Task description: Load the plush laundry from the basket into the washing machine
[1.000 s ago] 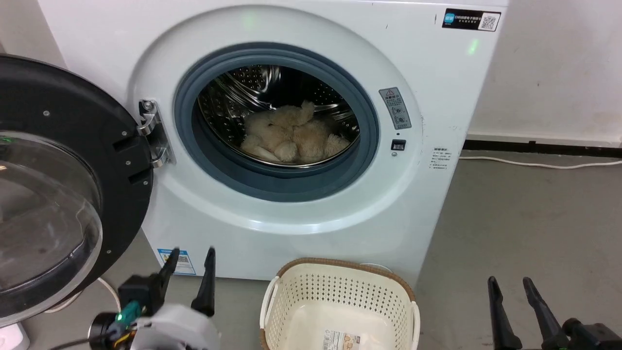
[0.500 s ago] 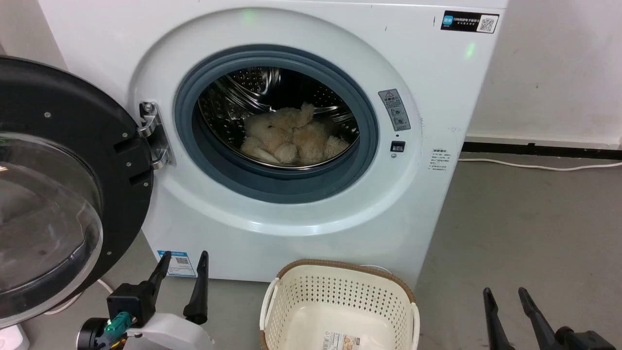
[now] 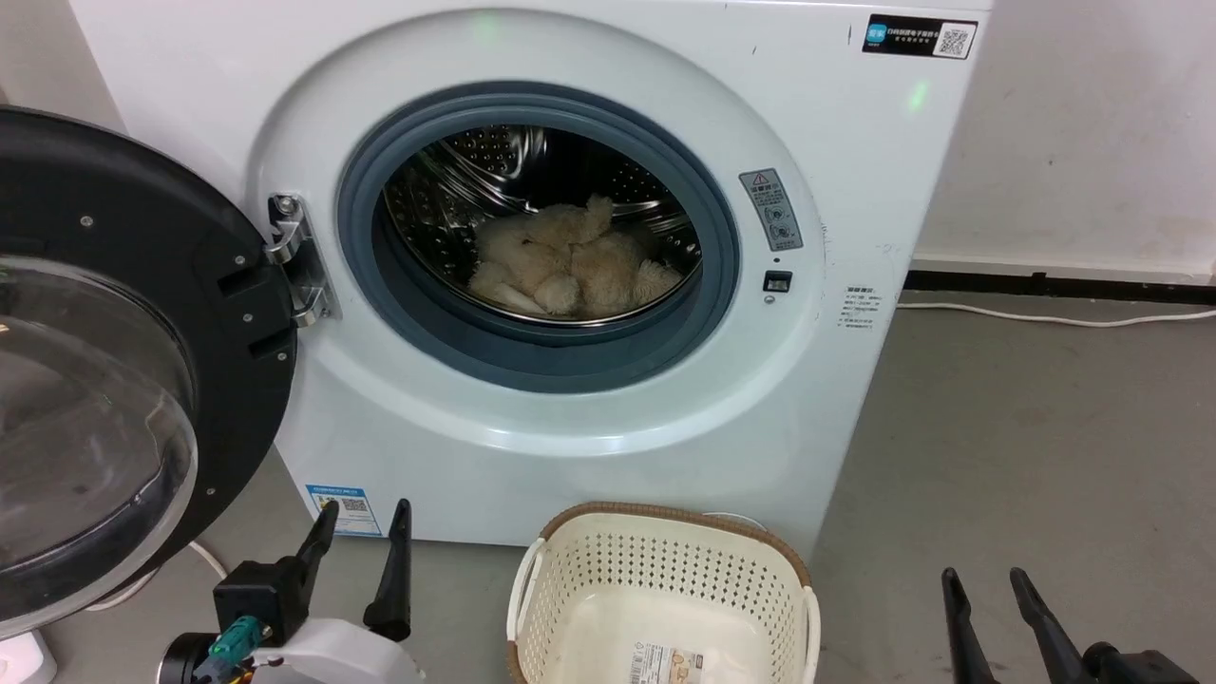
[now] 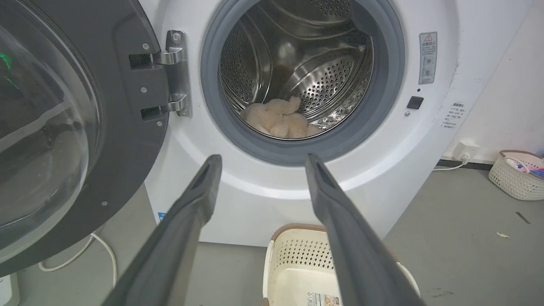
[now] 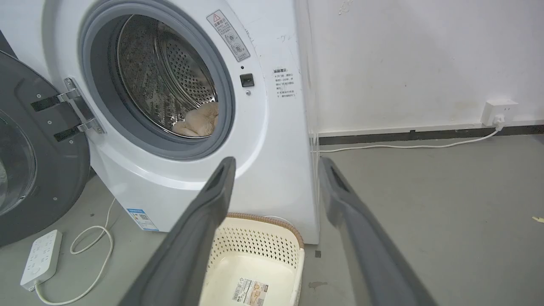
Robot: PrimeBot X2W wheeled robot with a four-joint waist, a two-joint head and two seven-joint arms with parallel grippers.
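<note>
A grey concrete floor (image 3: 1026, 427) runs back to a white plastered wall (image 3: 1092, 142) with a dark skirting strip. Against that wall stands the large white front-loading washing machine (image 3: 855, 237). Its black-framed round glass door (image 3: 142, 285) is swung wide open on the robot's left, hanging from a steel hinge. On the floor just before the washer, below the grey-gasketed porthole, sits the cream-white perforated plastic basket (image 3: 665, 570) with a brown woven-look rim; the printed label (image 3: 670, 662) on its bottom is in plain sight. The fluffy cream-beige plush laundry (image 3: 570, 261) lies heaped at the bottom of the perforated steel drum, well apart from the basket.

The left gripper (image 3: 365, 507) hangs low beside the basket, its two long dark fingers spread apart in free air. The right gripper (image 3: 981, 576) is low on the basket's other side, its fingers likewise parted and clear of everything. A white power strip (image 5: 40, 259) lies on the floor under the door.
</note>
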